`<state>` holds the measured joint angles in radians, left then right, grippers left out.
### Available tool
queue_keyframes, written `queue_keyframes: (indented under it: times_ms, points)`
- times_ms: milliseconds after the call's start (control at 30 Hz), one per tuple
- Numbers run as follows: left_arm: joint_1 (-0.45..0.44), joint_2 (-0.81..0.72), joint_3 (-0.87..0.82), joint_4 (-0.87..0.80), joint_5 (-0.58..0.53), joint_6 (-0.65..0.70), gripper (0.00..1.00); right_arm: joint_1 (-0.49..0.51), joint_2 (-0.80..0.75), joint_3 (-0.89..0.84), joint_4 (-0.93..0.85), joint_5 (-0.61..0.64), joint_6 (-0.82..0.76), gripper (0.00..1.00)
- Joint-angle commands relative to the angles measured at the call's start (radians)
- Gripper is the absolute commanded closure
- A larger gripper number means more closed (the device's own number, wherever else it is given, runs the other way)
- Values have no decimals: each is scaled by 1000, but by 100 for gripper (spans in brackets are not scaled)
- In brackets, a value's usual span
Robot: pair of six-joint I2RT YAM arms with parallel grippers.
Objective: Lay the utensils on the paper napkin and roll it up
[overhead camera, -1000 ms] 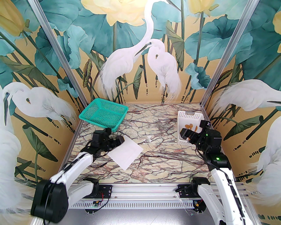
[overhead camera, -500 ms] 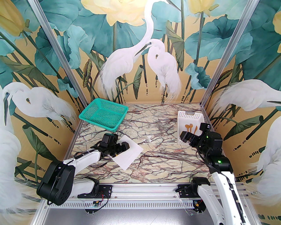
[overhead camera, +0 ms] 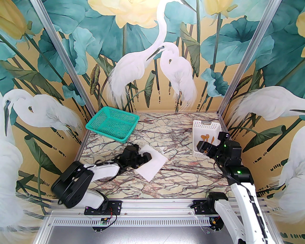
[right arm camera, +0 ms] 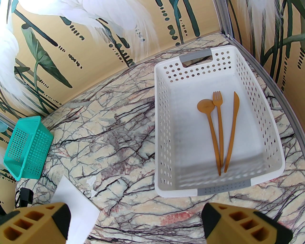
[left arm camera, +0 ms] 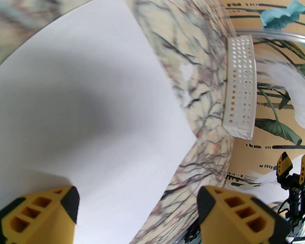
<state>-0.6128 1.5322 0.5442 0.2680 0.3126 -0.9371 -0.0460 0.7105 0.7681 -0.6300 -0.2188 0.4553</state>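
right wrist tells spoon (right arm camera: 212, 138), fork (right arm camera: 219, 128), knife (right arm camera: 232, 133) apart in basket (right arm camera: 164, 133).

Paper napkin (overhead camera: 155, 163): left corner hidden under left claw (overhead camera: 144, 158); cropped by left edge in left wrist view.
Utensils (overhead camera: 204, 137): handles hidden behind right arm (overhead camera: 226, 152), top view.
White basket (overhead camera: 202, 124): near end hidden likewise.
Counter (left arm camera: 23, 14): blurred top left, left wrist view.

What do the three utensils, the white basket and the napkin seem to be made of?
Utensils: probably wood or wood-coloured plastic; matte orange-brown, thin.
White basket: moulded plastic; smooth, punched holes, grey handles.
Napkin: soft matte white paper, lying flat.
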Motion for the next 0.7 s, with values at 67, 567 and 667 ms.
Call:
queue_keyframes:
  times_ms: [67,567,667]
  points:
    - [-95,163,25,43,-68,-125,14,4,1,40,-19,29,-11,1]
    - [-132,91,96,36,-39,-124,13,5,54,86,-50,39,-42,1]
    - [-133,59,138,16,-30,-105,13,3,90,119,-76,45,-76,1]
